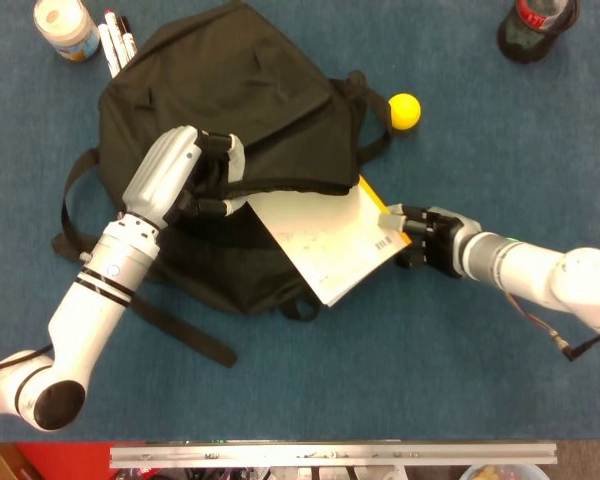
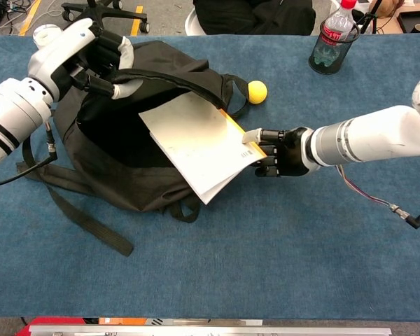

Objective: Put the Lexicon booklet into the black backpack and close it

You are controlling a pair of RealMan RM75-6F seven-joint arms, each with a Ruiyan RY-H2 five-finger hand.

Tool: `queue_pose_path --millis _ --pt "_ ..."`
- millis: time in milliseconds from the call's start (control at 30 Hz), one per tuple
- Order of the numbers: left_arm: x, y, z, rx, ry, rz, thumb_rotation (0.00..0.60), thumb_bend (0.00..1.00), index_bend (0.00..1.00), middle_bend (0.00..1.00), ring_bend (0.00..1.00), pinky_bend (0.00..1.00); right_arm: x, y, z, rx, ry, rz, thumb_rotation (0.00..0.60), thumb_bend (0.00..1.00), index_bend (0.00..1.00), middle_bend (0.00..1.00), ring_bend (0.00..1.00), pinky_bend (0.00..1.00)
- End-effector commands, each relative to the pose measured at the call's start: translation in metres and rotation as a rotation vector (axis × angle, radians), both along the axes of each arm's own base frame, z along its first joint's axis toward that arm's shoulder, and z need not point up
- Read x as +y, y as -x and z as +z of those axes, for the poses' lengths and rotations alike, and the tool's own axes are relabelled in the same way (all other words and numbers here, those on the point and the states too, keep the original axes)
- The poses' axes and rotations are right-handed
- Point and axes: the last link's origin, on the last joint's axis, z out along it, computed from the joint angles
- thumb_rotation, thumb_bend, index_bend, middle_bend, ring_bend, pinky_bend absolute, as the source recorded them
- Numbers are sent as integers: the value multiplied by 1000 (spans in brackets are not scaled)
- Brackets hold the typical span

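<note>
The black backpack lies on the blue table, its mouth held wide. My left hand grips the upper rim of the opening and lifts it. The Lexicon booklet, white with a yellow edge, slants with its far end inside the opening and its near end sticking out. My right hand pinches the booklet's outer corner by the barcode.
A yellow ball lies just beyond the backpack. A bottle in a black holder stands at the far right. A white jar and markers sit at the far left. Backpack straps trail toward me.
</note>
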Motion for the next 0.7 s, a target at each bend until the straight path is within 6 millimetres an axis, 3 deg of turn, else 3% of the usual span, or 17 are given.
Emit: queue_pose_path --millis 33,333,700 --pt "-2 0 0 2 1 -3 600 328 737 800 773 937 -5 -9 -3 -7 14 -1 600 721 883 789 666 824" --pt "-6 4 -3 21 17 -11 600 328 737 800 773 938 -15 -27 -7 -16 41 -17 600 721 883 789 665 824" --pt "-12 3 1 23 20 -25 600 328 737 799 773 938 -17 -35 -7 -48 100 -75 600 721 883 788 666 824"
